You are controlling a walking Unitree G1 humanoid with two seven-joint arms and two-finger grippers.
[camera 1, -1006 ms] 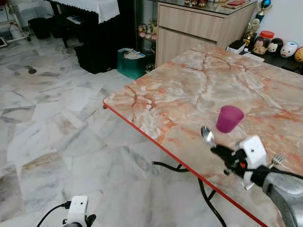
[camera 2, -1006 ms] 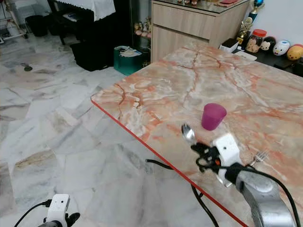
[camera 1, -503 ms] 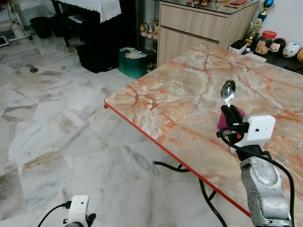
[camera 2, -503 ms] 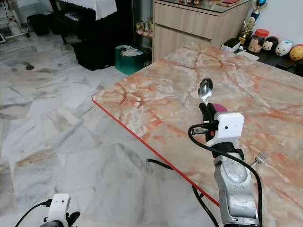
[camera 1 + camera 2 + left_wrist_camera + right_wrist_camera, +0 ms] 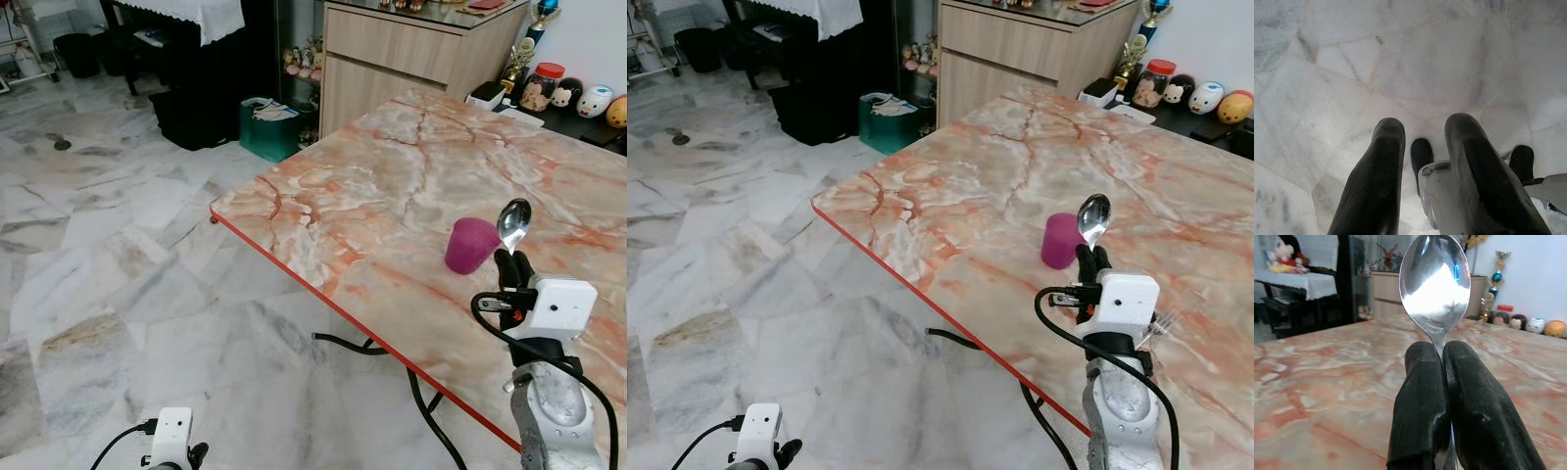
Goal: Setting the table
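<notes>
Spoon (image 5: 513, 223) pinched upright in right gripper (image 5: 511, 265), raised beside purple cup (image 5: 471, 245). Carrying step, probably; next needs lowering flat near fork (image 5: 1161, 326).

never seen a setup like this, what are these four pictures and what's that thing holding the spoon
It is a humanoid robot with two silver arms that end in black two-fingered grippers. The two wide pictures come from cameras in its head, looking down. The two close-ups come from cameras on its wrists, looking along the fingers.

The right gripper is raised over the marble table and pinches a metal spoon by its handle, bowl pointing up; the right wrist view shows this up close. A purple cup stands on the table, and a fork lies behind the arm. The left gripper hangs idle over the tiled floor, fingers apart.
</notes>
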